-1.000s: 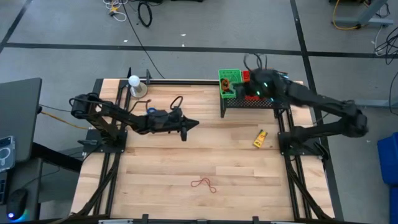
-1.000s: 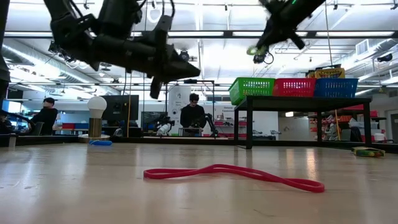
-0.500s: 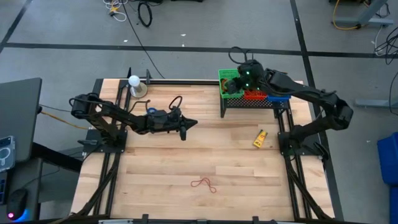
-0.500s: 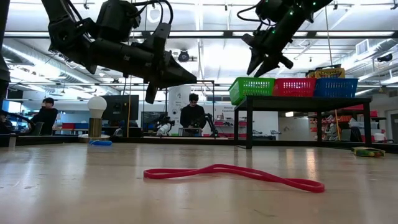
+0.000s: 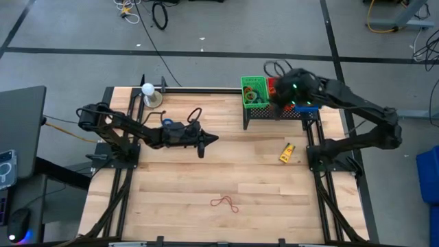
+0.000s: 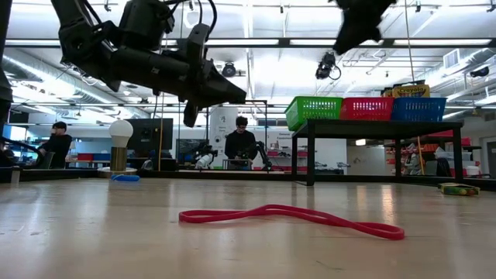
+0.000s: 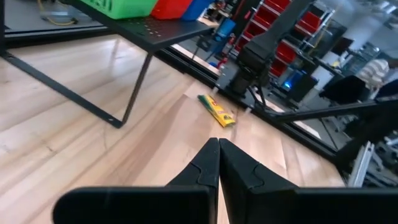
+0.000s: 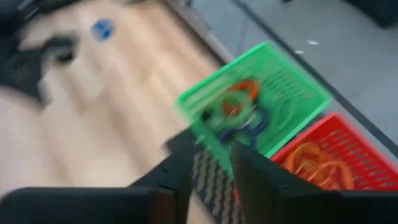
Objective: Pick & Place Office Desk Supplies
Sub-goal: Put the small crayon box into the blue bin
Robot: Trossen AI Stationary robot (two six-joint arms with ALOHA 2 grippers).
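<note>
High view: my right gripper (image 5: pixel 280 98) is still just beside the green bin (image 5: pixel 252 90), fingers now parted and empty, so that drop looks done. Left gripper (image 5: pixel 203 142) hovers clenched mid-table. Red band (image 5: pixel 224 202) and crayon box (image 5: pixel 286 152) remain on the table.

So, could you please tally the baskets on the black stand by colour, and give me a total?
Green basket: 1
Red basket: 1
Blue basket: 1
Total: 3 baskets, side by side on the black stand.
</note>
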